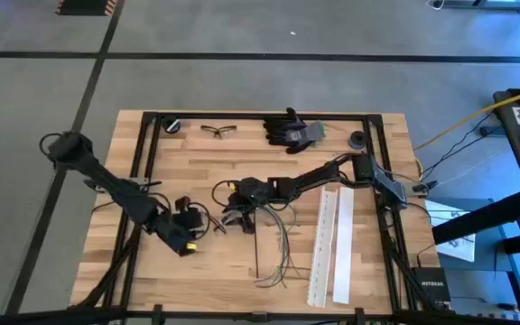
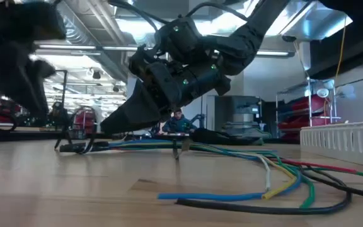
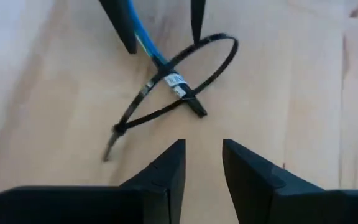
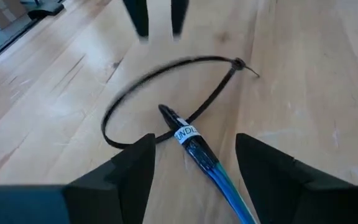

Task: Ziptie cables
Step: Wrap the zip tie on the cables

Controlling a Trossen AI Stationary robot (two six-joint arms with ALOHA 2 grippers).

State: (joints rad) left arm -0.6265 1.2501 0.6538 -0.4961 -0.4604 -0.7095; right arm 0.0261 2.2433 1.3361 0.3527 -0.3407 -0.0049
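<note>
Both grippers hang close over the table's middle, facing each other. Right gripper (image 4: pixel 191 168) spreads wide around the cables (image 4: pixel 211 169), whose end pokes through a looped zip tie (image 4: pixel 166 93). Left gripper (image 3: pixel 204 163), narrowly parted, holds nothing.

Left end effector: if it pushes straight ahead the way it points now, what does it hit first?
Probably the black zip tie loop around the cables end; the left end effector is open, with bare table before it. Depth is uncertain.
</note>
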